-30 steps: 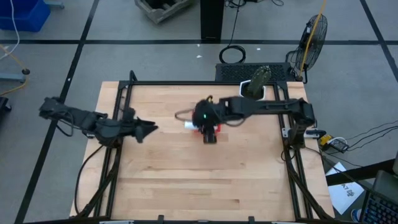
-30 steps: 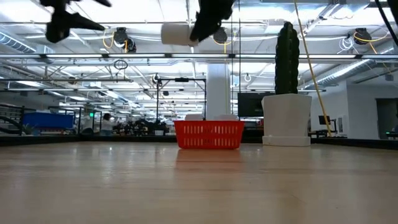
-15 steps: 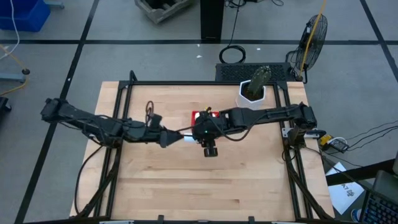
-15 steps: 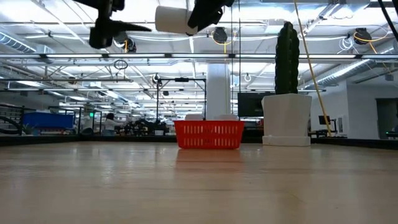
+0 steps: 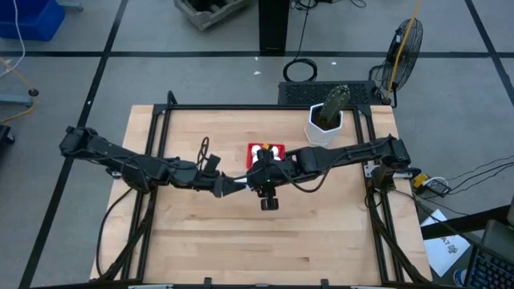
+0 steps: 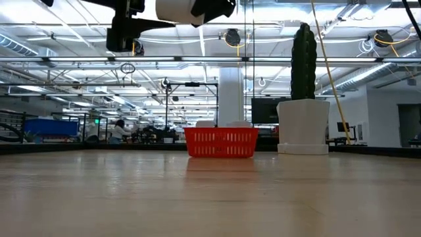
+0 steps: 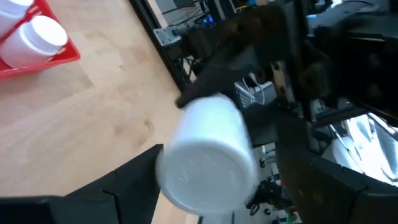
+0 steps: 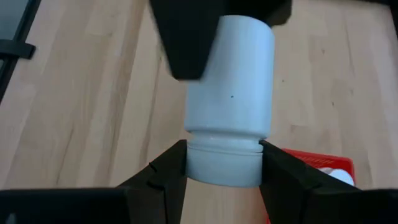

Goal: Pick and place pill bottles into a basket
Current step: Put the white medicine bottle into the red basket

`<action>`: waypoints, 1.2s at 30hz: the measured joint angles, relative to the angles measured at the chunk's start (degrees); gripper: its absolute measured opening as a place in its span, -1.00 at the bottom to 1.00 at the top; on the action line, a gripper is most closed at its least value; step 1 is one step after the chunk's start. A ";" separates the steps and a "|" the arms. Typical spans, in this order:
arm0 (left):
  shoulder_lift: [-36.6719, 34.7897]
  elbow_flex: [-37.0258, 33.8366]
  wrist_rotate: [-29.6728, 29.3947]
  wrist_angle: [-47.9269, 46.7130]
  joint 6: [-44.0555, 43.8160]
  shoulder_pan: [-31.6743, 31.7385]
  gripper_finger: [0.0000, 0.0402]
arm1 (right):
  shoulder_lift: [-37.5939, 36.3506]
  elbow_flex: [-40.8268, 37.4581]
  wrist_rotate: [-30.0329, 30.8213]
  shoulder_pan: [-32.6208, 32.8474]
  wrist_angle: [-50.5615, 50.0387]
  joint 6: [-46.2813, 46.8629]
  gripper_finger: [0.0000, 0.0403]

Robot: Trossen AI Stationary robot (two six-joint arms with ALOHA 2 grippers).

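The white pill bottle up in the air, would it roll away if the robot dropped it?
Probably. The pill bottle is a smooth round cylinder held sideways by the right gripper, so it would likely roll on the flat table. It looks like stiff plastic, unlikely to break.
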 joint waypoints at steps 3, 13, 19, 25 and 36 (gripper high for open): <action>-0.07 0.00 -0.01 0.14 -0.01 -0.02 0.54 | 0.00 0.00 0.06 0.11 -0.11 -0.08 -0.25; -0.06 0.00 0.44 -0.23 1.29 0.00 -0.15 | -0.02 0.00 -0.11 0.20 -0.07 0.03 -0.21; -0.09 0.00 1.89 -0.07 2.13 0.44 -0.14 | -0.41 -0.07 -0.11 0.15 0.02 2.67 -0.21; -3.11 0.00 1.43 0.67 6.08 0.51 -0.14 | -4.12 -0.11 -0.05 0.12 0.93 3.51 -0.05; -14.60 0.04 -3.69 8.90 18.33 1.08 -0.14 | -15.53 -0.07 -0.72 -0.39 14.98 15.14 -0.01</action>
